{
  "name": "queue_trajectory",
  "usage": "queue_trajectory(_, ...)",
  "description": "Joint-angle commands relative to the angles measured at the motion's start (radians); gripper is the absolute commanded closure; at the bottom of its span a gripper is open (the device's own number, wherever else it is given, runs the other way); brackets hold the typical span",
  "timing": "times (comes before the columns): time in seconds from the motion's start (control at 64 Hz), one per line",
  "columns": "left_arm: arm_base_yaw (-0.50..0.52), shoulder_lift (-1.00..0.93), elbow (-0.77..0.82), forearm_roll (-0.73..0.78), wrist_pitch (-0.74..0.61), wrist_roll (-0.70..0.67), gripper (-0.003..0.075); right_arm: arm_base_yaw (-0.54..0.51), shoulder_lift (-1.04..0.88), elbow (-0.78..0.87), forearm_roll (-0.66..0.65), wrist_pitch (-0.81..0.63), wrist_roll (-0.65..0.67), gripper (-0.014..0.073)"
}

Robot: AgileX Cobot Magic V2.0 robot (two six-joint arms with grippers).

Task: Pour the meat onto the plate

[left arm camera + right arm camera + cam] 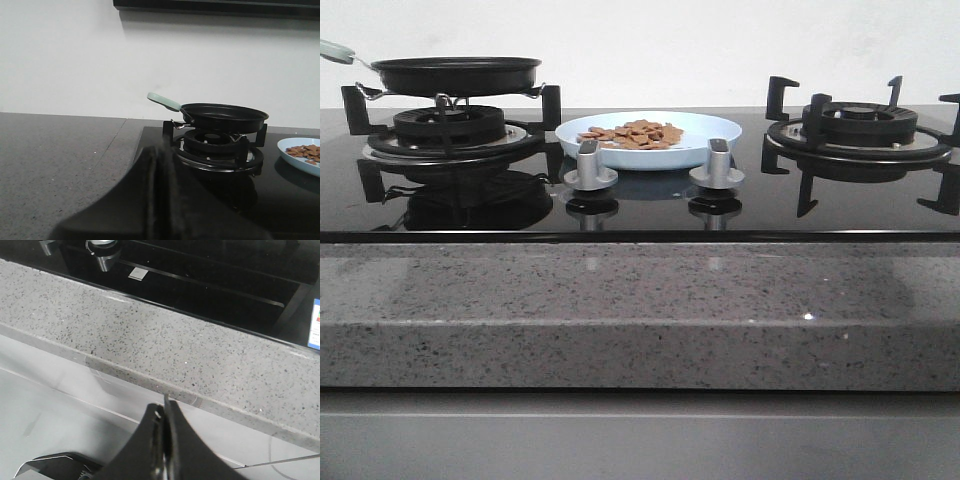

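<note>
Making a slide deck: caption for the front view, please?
Meat pieces heaped on pale blue plate between two gas burners; black frying pan rests on the left burner.

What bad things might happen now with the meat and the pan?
The plate sits just behind the two stove knobs, so a careless reach might bump them or nudge it. The meat is heaped toward one side and might slide off. The frying pan handle sticks out past the burner and might get knocked.
</note>
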Motion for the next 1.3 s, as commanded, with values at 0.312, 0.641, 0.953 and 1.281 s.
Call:
queue_trajectory(0.312, 0.000, -0.019, 0.007, 0.000, -0.087, -0.012, 0.0741, -0.002, 0.008, -0.027, 0.001, -0.062, -0.002, 0.0662)
queue_trajectory(0.641, 0.000, -0.017, 0.007, 0.000, -0.087, -0.012, 0.0741, -0.022, -0.062, 0.014, -0.070, -0.121, -0.026, 0.0662)
queue_trajectory(0.953, 0.000, -0.017, 0.007, 0.000, -0.087, -0.012, 0.0741, -0.147, -0.314, 0.390, -0.083, -0.604, -0.025, 0.0662)
queue_trajectory(1.281, 0.000, -0.017, 0.007, 0.000, -0.087, -0.012, 0.0741, -0.199, -0.408, 0.679, -0.068, -0.979, -0.025, 0.0662)
